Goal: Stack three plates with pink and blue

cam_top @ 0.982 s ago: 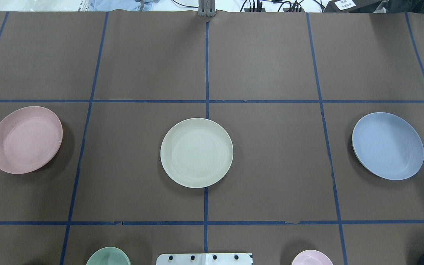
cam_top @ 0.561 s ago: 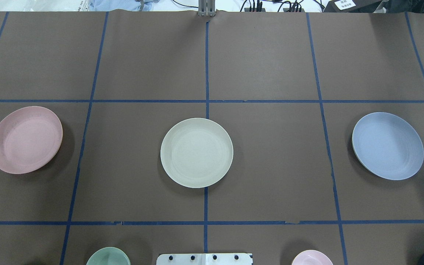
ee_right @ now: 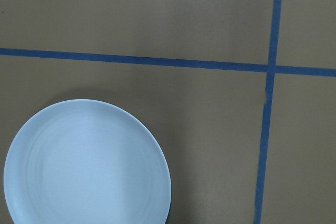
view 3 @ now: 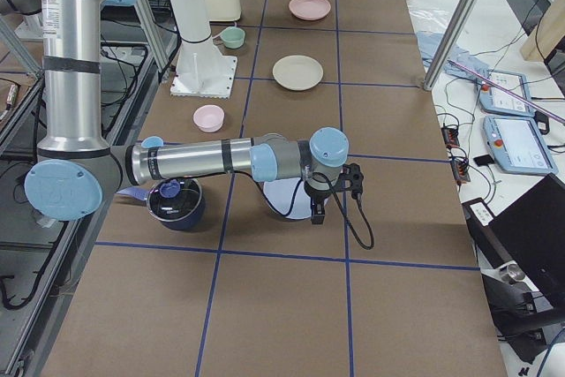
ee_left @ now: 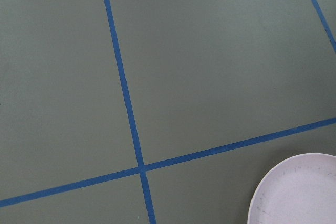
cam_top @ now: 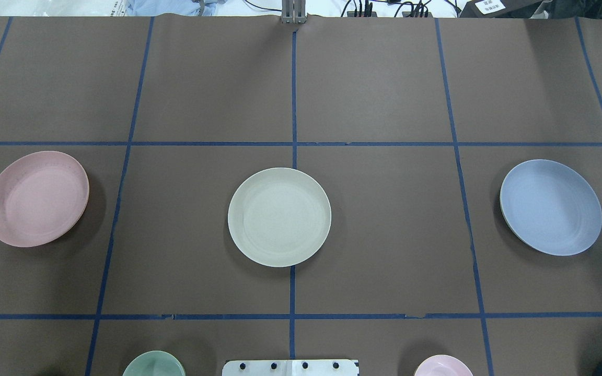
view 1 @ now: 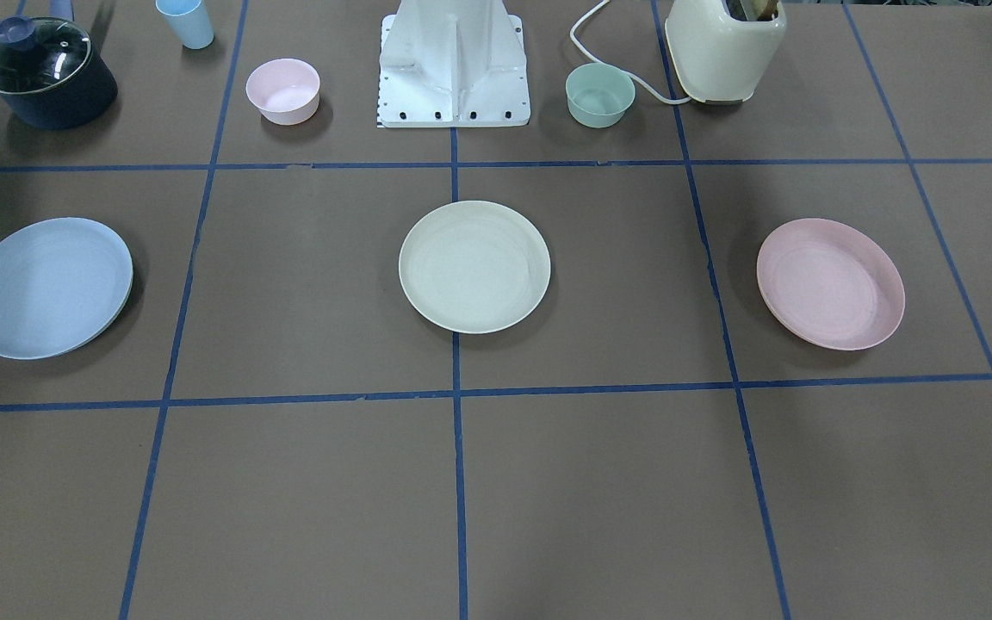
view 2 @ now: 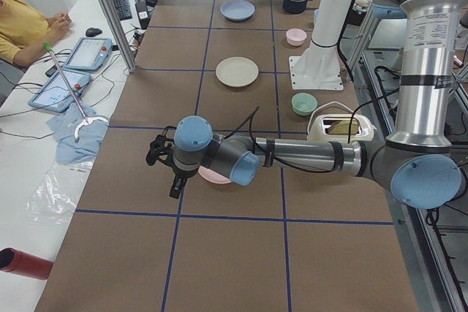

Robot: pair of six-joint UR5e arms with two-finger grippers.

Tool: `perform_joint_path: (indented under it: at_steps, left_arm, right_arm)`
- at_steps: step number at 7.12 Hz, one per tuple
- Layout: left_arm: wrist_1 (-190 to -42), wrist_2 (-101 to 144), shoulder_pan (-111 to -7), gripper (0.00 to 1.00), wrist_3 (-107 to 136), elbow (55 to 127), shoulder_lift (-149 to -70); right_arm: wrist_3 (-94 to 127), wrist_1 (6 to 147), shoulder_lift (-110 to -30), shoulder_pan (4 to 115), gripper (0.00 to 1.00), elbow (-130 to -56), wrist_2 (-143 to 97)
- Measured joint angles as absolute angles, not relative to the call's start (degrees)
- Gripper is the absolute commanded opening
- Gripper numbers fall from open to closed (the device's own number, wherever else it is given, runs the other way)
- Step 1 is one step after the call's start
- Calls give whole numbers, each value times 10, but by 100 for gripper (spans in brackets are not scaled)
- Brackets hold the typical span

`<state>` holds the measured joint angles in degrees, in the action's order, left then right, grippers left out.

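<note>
Three equal plates lie in a row on the brown table. The pale pink plate (cam_top: pixel 36 198) is at the left, the cream-white plate (cam_top: pixel 279 216) in the middle, the light blue plate (cam_top: pixel 550 207) at the right. They lie well apart, none stacked. My left gripper (view 2: pixel 175 184) hangs over the pink plate's (view 2: pixel 214 176) far edge in the exterior left view. My right gripper (view 3: pixel 318 209) hangs over the blue plate's (view 3: pixel 287 193) far edge in the exterior right view. Both are open. The wrist views show the pink plate (ee_left: pixel 299 190) and the blue plate (ee_right: pixel 86 163) without fingers.
Along the robot's side stand a green bowl (view 1: pixel 600 95), a small pink bowl (view 1: pixel 282 90), a lidded dark pot (view 1: pixel 46 73), a light blue cup (view 1: pixel 185 21), a cream toaster (view 1: pixel 724 47) and the white robot base (view 1: pixel 453 69). Blue tape lines grid the table.
</note>
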<state>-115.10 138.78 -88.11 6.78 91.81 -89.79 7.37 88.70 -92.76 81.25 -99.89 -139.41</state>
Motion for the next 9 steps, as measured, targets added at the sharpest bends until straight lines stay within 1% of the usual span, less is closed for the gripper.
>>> perform_joint_path:
  at_steps: [2,5,6,9]
  left_arm:
    - [-1189,1390,-827,99,127,898,-895]
    - [-1241,1386,-715,99,197,839,-900]
    - [-1249,1385,-685,97,211,826,-905]
    - [-1255,1383,-653,87,223,810,-909]
  right_arm:
    - [74,874,-928,797,100,-996,-1393]
    - [74,872,-927,785,100,-995,-1395]
    - [74,872,-927,783,100,-995,-1396]
    - [74,872,-927,782,100,-990,-1395]
